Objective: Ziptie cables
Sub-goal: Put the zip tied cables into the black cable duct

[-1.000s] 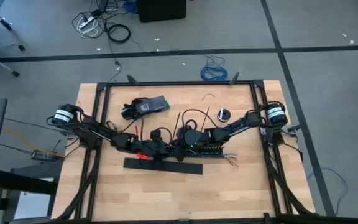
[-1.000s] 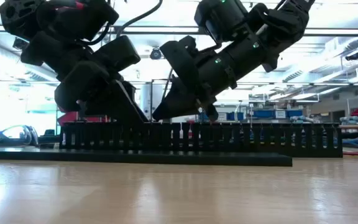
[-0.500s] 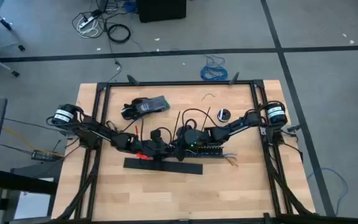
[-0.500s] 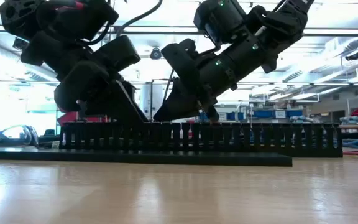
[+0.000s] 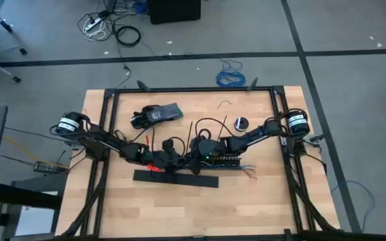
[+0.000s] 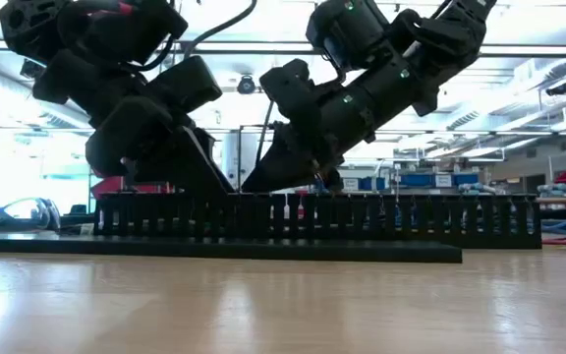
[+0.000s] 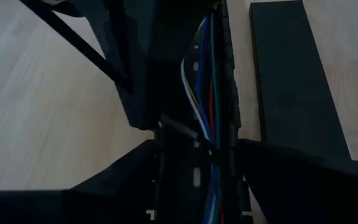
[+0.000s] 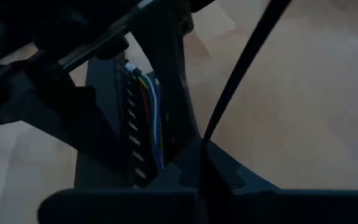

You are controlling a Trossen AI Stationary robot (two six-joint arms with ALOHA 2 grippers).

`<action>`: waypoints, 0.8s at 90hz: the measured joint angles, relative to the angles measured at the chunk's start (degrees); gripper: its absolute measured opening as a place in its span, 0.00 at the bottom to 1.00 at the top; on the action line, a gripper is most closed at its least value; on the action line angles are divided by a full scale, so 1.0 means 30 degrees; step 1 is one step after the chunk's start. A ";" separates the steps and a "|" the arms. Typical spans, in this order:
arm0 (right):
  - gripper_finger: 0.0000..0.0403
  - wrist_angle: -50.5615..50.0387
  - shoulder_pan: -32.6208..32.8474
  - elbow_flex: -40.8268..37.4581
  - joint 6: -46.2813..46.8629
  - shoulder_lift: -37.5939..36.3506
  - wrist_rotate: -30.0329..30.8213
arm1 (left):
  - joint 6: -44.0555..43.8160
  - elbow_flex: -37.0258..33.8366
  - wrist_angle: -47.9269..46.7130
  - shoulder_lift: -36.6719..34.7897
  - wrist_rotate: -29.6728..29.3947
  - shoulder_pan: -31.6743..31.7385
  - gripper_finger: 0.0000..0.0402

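Observation:
The cables (image 7: 207, 81) are a bundle of blue, white, red and green wires. They lie lengthwise in the black slotted channel (image 5: 223, 162) at mid-table, with their splayed ends (image 5: 248, 170) sticking out of its right end. Both grippers meet over the channel. My right gripper (image 8: 201, 155) is shut on a thin black ziptie (image 8: 241, 68). My left gripper (image 7: 197, 168) is open, with one finger on each side of the channel. A thin black strip (image 7: 188, 132) crosses the cables just ahead of those fingers. In the low view the channel wall (image 6: 362, 216) hides only my left gripper's fingertips. My right gripper pinches the ziptie between its two fingers at the strip's lower part (image 8: 205, 138). The fingers slant down from the table's right toward the channel. The strip's free length rises straight up out of the fingers, clear of the table. My left gripper's fingers (image 7: 104, 180) flank the channel; I cannot tell whether they touch it.
The flat black channel lid (image 5: 176, 178) lies just nearer than the channel. A black labelled tool (image 5: 156, 114), a small round black part (image 5: 241, 123) and a curled wire scrap (image 5: 226, 103) sit toward the far edge. Black frame rails (image 5: 106, 134) line the table's sides.

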 joint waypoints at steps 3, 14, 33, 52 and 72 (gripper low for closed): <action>0.00 0.0226 0.0000 0.0000 -0.0230 0.0000 -0.0012 | 0.0000 0.0000 0.0000 0.0000 -0.0009 0.0000 0.52; 0.00 0.0820 -0.0097 0.0000 -0.0644 0.0000 -0.0367 | 0.0000 0.0000 -0.0007 0.0000 -0.0015 0.0000 0.51; 0.00 0.0423 -0.0211 0.0000 -0.0942 0.0000 -0.0782 | 0.0000 0.0000 -0.0007 0.0000 -0.0007 0.0000 0.51; 0.00 0.0370 -0.0447 0.0000 -0.1452 0.0000 -0.1047 | 0.0000 0.0000 -0.0015 0.0000 -0.0007 0.0000 0.51; 0.00 0.0338 -0.0552 0.0000 -0.2140 0.0000 -0.1377 | 0.0121 0.0000 -0.0015 0.0007 0.0023 0.0000 0.51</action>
